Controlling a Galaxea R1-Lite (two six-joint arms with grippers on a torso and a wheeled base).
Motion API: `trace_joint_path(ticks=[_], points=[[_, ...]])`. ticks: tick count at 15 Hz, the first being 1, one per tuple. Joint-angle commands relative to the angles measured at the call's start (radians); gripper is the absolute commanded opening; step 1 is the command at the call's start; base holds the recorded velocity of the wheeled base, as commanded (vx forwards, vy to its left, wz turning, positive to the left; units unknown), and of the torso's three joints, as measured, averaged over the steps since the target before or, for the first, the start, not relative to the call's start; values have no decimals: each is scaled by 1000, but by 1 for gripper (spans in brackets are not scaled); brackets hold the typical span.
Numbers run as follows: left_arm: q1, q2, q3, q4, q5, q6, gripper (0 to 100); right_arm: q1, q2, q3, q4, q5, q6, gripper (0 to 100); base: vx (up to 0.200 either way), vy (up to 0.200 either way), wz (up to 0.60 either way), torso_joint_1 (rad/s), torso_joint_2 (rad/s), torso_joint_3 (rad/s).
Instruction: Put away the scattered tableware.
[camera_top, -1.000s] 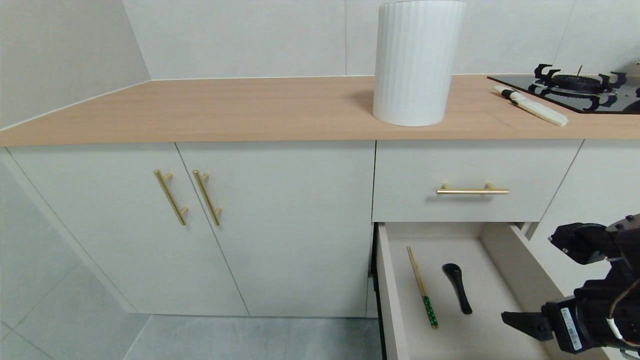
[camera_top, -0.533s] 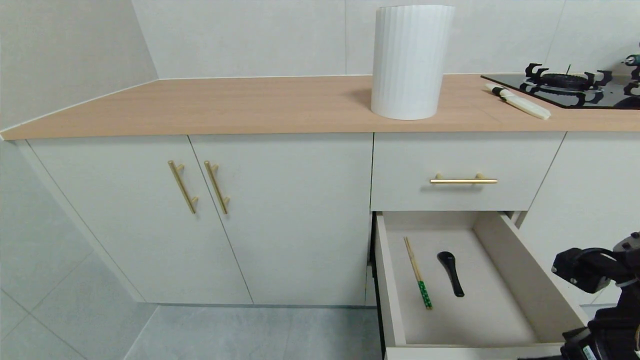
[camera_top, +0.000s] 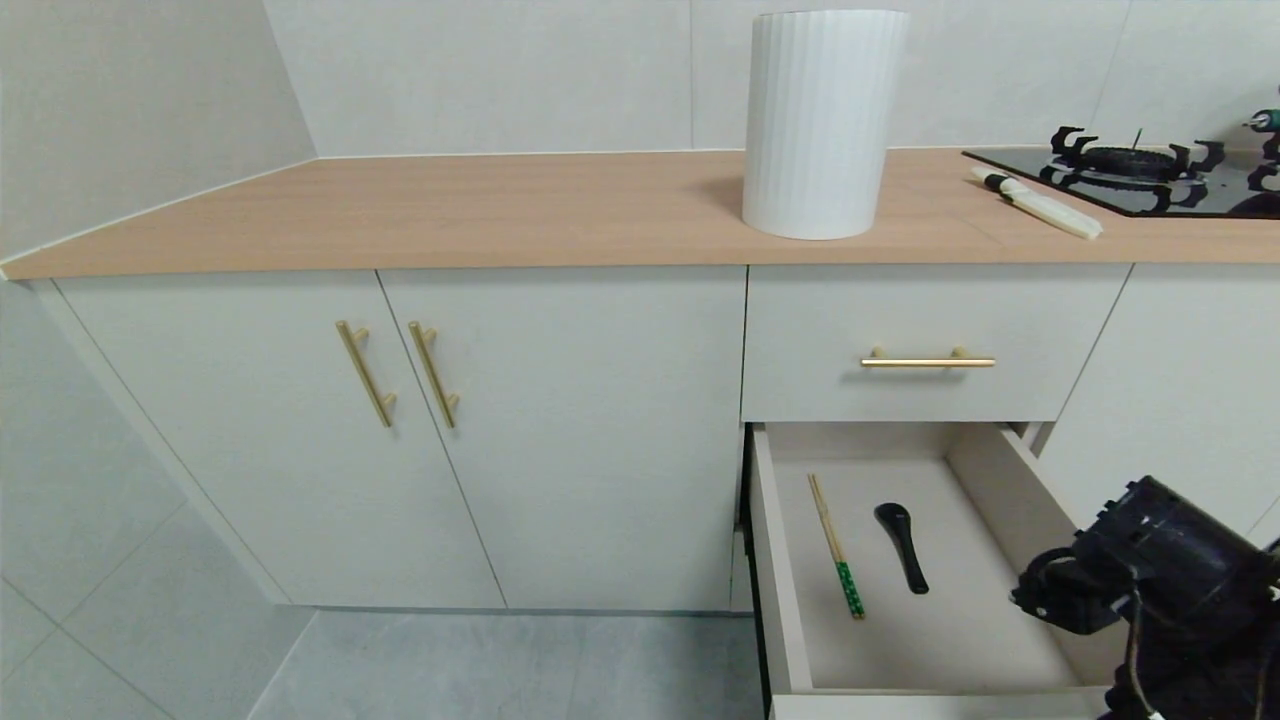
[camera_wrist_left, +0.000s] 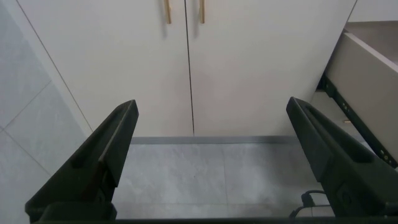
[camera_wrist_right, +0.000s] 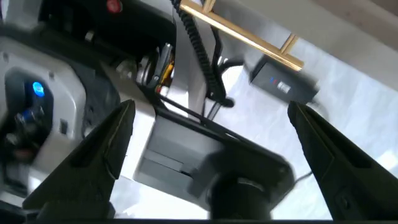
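Down at the lower right of the cabinets, a drawer (camera_top: 775, 560) stands pulled out, open to take the tableware. Two pieces lie flat on its floor: a pair of chopsticks (camera_top: 835, 555) with green ends near the left wall, and a black spoon (camera_top: 903, 550) just beside them, not touching. Both lie lengthwise, handles toward the drawer front, which I take to be how they were set down.

Up on the counter (camera_top: 500, 210), what looks like a pale knife (camera_top: 1040, 203) lies loose between the tall white canister (camera_top: 820, 125) and the stove (camera_top: 1130, 170). By my reckoning it is not a piece left to collect, and the drawer is ready to be shut.

Neither arm holds anything. The left gripper (camera_wrist_left: 211, 109) hangs low over the floor (camera_wrist_left: 186, 174), facing the cupboard doors (camera_wrist_left: 186, 56), its fingers wide apart and well clear of the work. The right gripper (camera_wrist_right: 211, 118) also has its fingers spread and empty. That arm (camera_top: 1150, 570) sits low beside the drawer's right front corner, so it would have to rise to reach the counter.
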Motion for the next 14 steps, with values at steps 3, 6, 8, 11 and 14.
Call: trace_joint_path(ticks=[3,6,8,11,14], points=[[0,0,0,-1,0,0,100,-1,136,-17,-69,-93,90,100,0,0,0,0,0,0],[1,0,0,-1,0,0,100,-1,138,-35,-97,-145,156,100,0,0,0,0,0,0],[1,0,0,1,0,0,100,-1,147,-35,-125,-172,179,100,0,0,0,0,0,0],[0,0,0,-1,0,0,100,-6,151,-32,-164,-196,190,100,0,0,0,0,0,0],[0,0,0,-1,0,0,100,-25,184,-32,-244,-251,237,100,0,0,0,0,0,0]])
